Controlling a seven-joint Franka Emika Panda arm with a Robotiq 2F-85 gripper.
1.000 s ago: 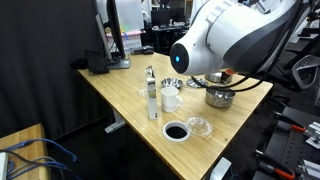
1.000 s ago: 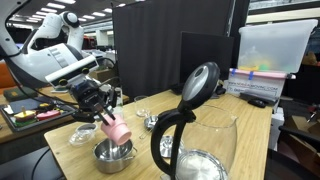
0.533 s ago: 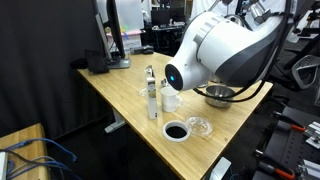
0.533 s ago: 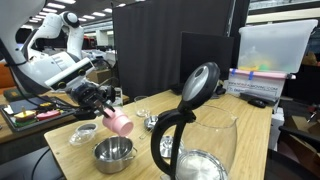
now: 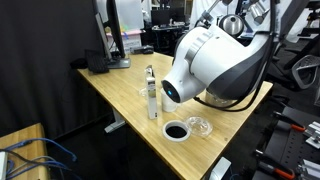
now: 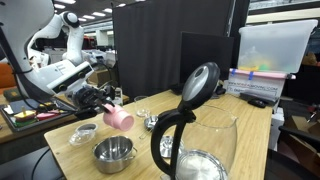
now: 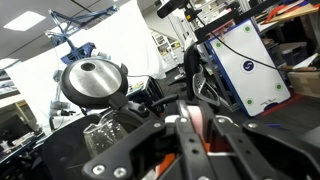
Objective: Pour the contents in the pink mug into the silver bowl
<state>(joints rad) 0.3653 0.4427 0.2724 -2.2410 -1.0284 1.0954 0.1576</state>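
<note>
In an exterior view my gripper [image 6: 106, 108] is shut on the pink mug [image 6: 120, 119]. It holds the mug tipped on its side in the air, bottom toward the camera. The mug is above and slightly behind the silver bowl [image 6: 114, 152], which stands on the wooden table near its front edge. In the wrist view the pink mug [image 7: 192, 118] is clamped between the two black fingers [image 7: 190, 135]. In the exterior view from the opposite side my arm [image 5: 215, 65] hides the mug, the bowl and the gripper.
A smaller shallow steel bowl [image 6: 84, 132] lies beside the silver bowl. A black kettle with its lid open [image 6: 190, 120] fills the foreground. A white-ringed black dish [image 5: 176, 131], a clear glass dish [image 5: 199, 126] and a tall white box [image 5: 151, 95] stand on the table [image 5: 120, 95].
The mug was tipped right over the silver bowl one second ago. My gripper has since lifted it up and back, away from the bowl, with the mug still tilted.
</note>
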